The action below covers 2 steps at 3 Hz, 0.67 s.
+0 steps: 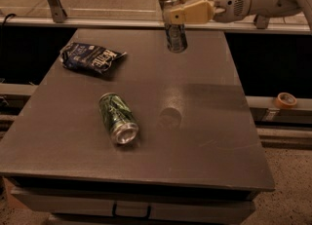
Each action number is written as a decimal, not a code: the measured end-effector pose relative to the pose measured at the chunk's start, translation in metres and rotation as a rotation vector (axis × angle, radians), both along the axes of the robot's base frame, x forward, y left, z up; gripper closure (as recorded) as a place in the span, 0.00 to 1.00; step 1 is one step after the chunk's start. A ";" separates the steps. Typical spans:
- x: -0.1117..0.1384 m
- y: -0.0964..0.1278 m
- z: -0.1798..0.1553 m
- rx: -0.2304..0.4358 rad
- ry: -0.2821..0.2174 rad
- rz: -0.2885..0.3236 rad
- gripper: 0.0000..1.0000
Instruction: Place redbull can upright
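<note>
The redbull can (175,36), slim, silver and blue, hangs nearly upright above the far middle of the grey table (204,121). My gripper (181,10) comes in from the upper right on a white arm and is shut on the can's upper half, its tan fingers (192,12) across the body. The can's top rim shows above the fingers and its base shows against the table's far part, clear of the surface.
A wider green can (118,118) lies on its side left of the table's middle. A dark blue chip bag (91,57) lies at the far left. An orange tape roll (285,100) sits on a ledge to the right. A rail runs behind the table.
</note>
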<state>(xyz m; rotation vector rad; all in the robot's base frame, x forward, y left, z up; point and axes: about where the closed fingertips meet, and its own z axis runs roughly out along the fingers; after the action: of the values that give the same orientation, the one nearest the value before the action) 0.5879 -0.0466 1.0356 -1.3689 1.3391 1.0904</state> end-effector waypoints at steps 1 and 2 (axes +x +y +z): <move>-0.001 -0.009 -0.020 0.144 0.006 0.039 1.00; -0.003 -0.017 -0.035 0.214 -0.024 0.083 1.00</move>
<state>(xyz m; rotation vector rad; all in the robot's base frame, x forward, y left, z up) 0.5850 -0.0639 1.0008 -1.2836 1.1218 1.2314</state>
